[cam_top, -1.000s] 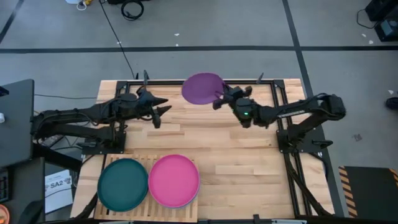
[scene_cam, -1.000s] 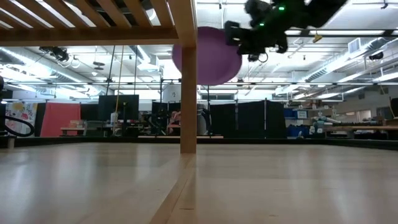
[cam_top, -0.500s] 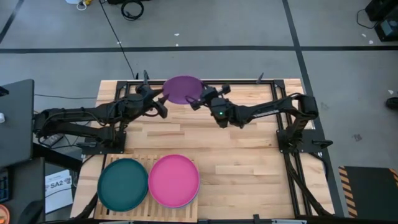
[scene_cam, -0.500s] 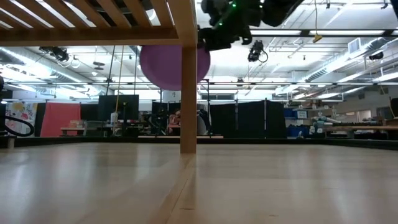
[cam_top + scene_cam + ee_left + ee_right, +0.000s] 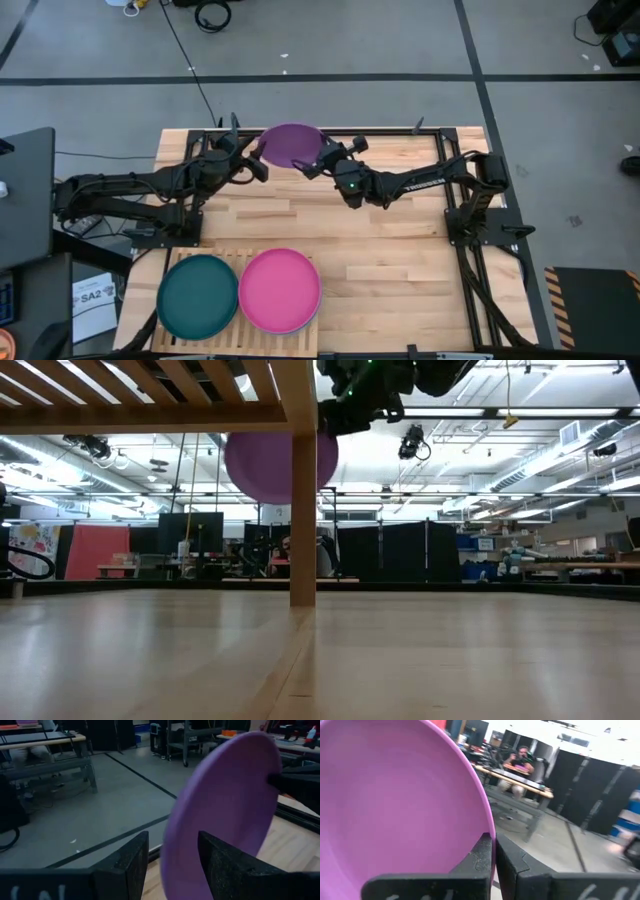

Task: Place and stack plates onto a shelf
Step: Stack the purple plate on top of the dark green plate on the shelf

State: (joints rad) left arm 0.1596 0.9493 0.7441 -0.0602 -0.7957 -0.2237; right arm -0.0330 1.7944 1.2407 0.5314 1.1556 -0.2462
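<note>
Two plates [image 5: 198, 296] [image 5: 280, 290] lie side by side on the shelf [image 5: 222, 258] at the table's near-left edge; a third plate [image 5: 291, 145] is held aloft near the far edge, between the left gripper [image 5: 255, 163] and right gripper [image 5: 318, 162], seemingly within both.

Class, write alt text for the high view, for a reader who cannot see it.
Seen from above, the right gripper holds a round matte purple plate by its rim at the table's far edge, while the open left gripper meets the plate's opposite rim. Near the front edge, a teal plate and a magenta plate lie side by side on the light wooden slatted shelf.
</note>
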